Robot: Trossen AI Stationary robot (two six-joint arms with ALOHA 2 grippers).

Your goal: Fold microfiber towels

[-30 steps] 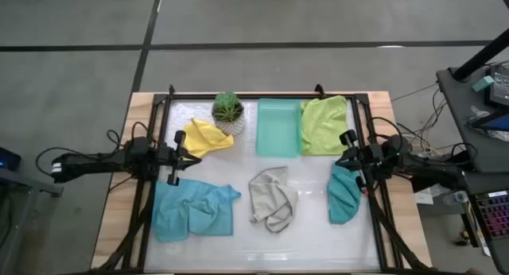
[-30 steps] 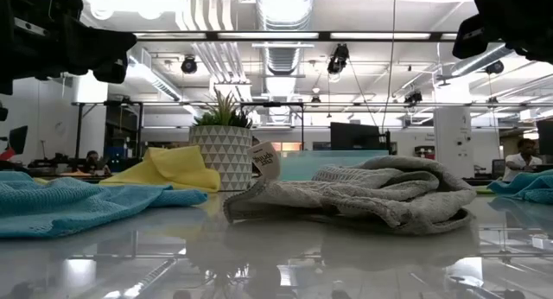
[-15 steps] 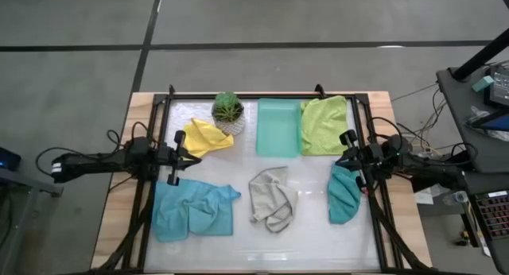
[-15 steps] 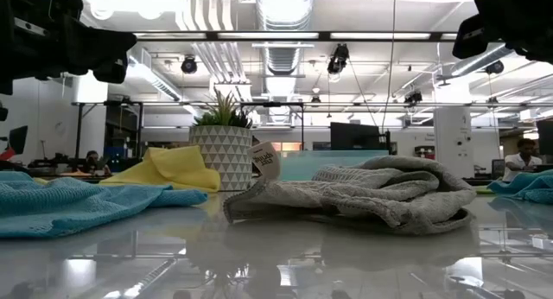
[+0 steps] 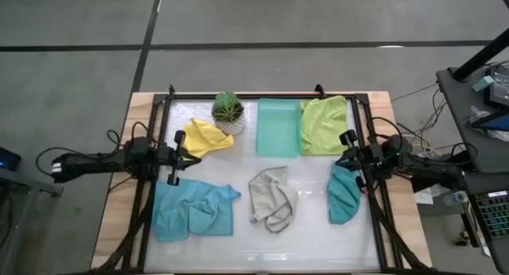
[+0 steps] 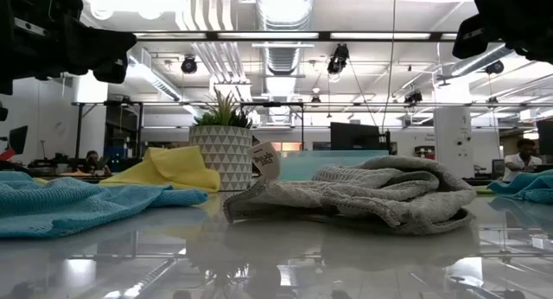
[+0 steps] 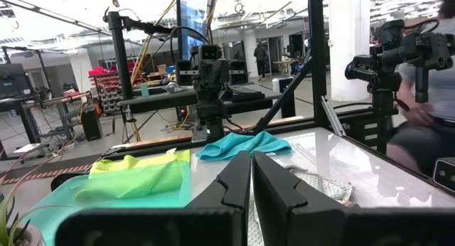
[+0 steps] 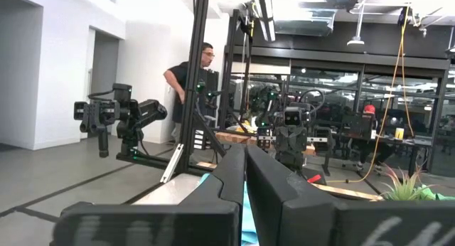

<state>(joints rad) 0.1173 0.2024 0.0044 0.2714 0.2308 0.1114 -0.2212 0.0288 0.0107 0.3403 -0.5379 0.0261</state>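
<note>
Change: honestly nothing. Compared with the frames from a second ago, every cloth and both arms sit exactly where they were, so this reads as a pause before any folding starts.

Left gripper (image 5: 176, 157): parked at the left edge of the table, between the yellow towel and the light blue one, raised off the surface. Fingers pressed together, nothing between them.

Right gripper (image 5: 351, 158): mirror pose at the right edge, just above the teal towel. Jaws also closed tight and empty.

Yellow towel (image 5: 203, 137): far left, bunched up right beside the potted plant (image 5: 228, 110).

Lime green towel (image 5: 324, 125): far right, lying mostly flat, touching the right side of the mint tray (image 5: 277, 127).

Light blue towel (image 5: 192, 210): near left, spread out but wrinkled, one corner flopped over.

Grey towel (image 5: 270, 199): near middle, crumpled in a heap; in the low view it's the lump front and centre.

Teal towel (image 5: 343, 194): near right, scrunched into a long narrow bundle just under the right gripper.

Progress: my guess is zero folds done; none of the five looks neatly folded.

Next up: I'd say either arm has to open up before it can grab a corner. Teal is closest for the right arm, yellow or blue for the left.
</note>
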